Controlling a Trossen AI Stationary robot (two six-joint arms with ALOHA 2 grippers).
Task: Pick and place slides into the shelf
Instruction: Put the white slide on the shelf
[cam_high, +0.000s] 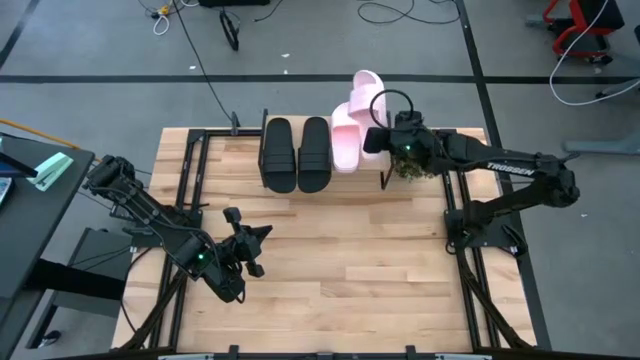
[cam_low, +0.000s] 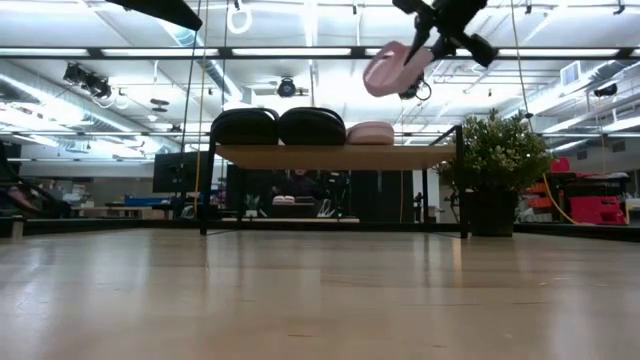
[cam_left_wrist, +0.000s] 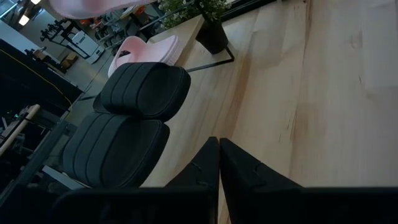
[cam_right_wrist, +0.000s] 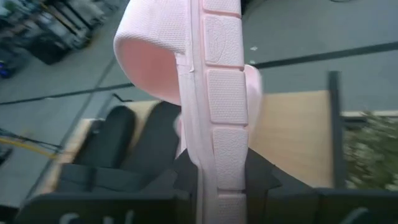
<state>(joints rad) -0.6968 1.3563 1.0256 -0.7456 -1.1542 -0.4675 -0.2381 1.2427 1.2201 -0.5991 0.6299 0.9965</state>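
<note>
Open lab hall: ceiling strip lights (cam_low: 330, 52), floor cables (cam_high: 200, 60).

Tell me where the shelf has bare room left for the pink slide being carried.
The shelf is bare between the placed pink slide and its plant-side end. The other end is crowded by two black slides. The right gripper holds the last pink slide above.

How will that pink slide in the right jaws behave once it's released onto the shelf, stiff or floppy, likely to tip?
The pink slide, pinched on edge by the right gripper, holds its shape, so it is probably stiff foam and light. Let go at this tilt above the shelf, it could land on its side or bump the pink slide already there.
</note>
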